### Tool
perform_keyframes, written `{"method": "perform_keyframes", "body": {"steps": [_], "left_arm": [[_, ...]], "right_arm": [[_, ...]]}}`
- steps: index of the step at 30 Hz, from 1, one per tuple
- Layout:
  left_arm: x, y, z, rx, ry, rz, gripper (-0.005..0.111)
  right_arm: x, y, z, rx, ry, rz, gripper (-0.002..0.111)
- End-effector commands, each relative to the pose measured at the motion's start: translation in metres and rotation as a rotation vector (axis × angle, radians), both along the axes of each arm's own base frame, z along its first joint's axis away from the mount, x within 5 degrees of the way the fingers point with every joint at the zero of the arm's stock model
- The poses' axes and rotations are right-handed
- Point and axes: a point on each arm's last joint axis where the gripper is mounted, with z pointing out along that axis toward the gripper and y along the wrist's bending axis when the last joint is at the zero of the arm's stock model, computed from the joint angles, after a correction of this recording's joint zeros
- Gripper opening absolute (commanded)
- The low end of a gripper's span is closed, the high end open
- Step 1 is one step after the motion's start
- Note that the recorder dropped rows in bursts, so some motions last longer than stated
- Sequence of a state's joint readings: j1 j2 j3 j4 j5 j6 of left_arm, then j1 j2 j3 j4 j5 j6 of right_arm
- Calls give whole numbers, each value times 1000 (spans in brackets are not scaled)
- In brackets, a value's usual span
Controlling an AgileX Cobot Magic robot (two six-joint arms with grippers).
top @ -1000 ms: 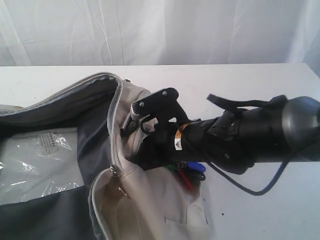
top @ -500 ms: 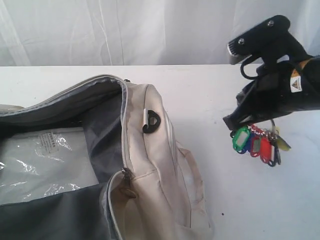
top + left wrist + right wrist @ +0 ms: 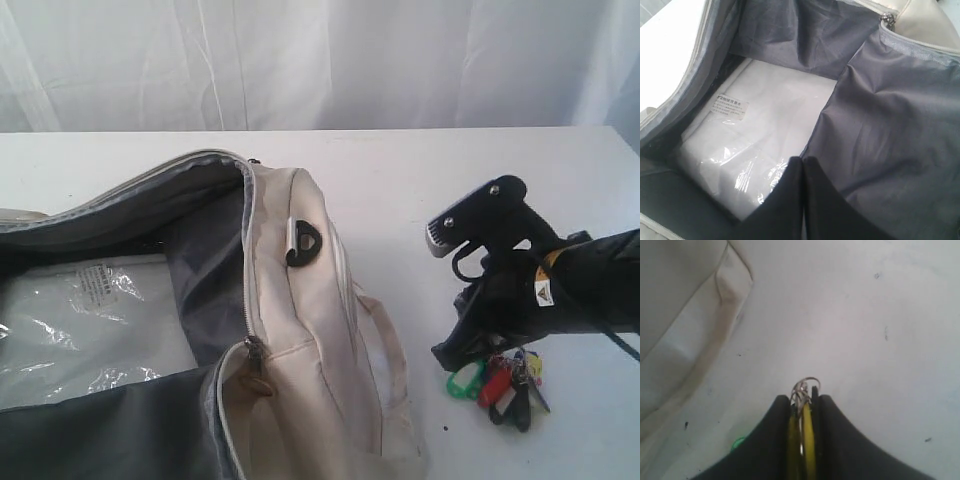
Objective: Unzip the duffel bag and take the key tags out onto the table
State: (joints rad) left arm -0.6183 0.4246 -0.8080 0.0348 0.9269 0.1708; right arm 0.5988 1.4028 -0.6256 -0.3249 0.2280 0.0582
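Right arm is reaching in from the right edge of the exterior view, angling downward toward the tabletop, with its wrist block sticking up above. Right claw is pointing down and toward the middle of that view. Its two dark fingers are pinching tight on the key tags, which are bunching just under the tips. Left claw is showing only in its own wrist view, both dark fingers pressing flat together along their length.

White curtain behind, plastic-wrapped white packet, perhaps folded fabric, small printed label
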Motion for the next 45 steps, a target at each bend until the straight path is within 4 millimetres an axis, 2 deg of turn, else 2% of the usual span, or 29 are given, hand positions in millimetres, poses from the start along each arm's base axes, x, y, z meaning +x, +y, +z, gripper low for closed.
{"method": "perform_keyframes", "body": {"steps": [1, 3, 6, 10, 13, 16, 19, 21, 23, 24, 25, 26, 29, 30, 33, 37, 45], "left_arm": [[-1, 0, -1, -10, 8, 4, 0], [-1, 0, -1, -10, 8, 4, 0], [-1, 0, -1, -10, 8, 4, 0], [-1, 0, -1, -11, 7, 4, 0], [-2, 0, -1, -21, 14, 1, 0], [-2, -1, 5, -78, -45, -2, 0], [-7, 4, 20, -225, -211, 17, 0], [-17, 14, 26, -302, -298, 58, 0], [-27, 31, 25, -350, -323, 161, 0], [-34, 43, 23, -374, -333, 234, 0], [-38, 47, 21, -382, -341, 253, 0], [-44, 53, 18, -407, -355, 266, 0], [-49, 56, 9, -448, -351, 279, 0], [-49, 56, 1, -471, -326, 292, 0], [-45, 53, -14, -492, -296, 305, 0], [-32, 42, -33, -518, -283, 298, 0], [-14, 24, -70, -545, -209, 281, 0]], "right_arm": [[5, 1, -14, 19, 45, -42, 37], [7, 4, -13, 80, 37, -76, 52], [10, 9, -6, 193, 0, -112, 65], [12, 14, 13, 329, -97, -98, 65], [7, 11, 30, 365, -144, -95, 64], [-6, 0, 58, 395, -208, -98, 56], [-30, -19, 93, 430, -297, -106, 46], [-53, -37, 115, 451, -350, -127, 38], [-84, -61, 131, 488, -411, -151, 24], [-104, -76, 135, 535, -438, -178, 13], [-115, -84, 136, 561, -450, -192, 8], [-135, -98, 134, 599, -482, -204, 1], [-164, -119, 127, 651, -528, -222, 0], [-180, -130, 121, 693, -539, -233, 0], [-197, -141, 110, 746, -555, -239, 0], [-195, -140, 96, 673, -490, -255, 0], [-181, -133, 81, 626, -628, -190, 0]]}}
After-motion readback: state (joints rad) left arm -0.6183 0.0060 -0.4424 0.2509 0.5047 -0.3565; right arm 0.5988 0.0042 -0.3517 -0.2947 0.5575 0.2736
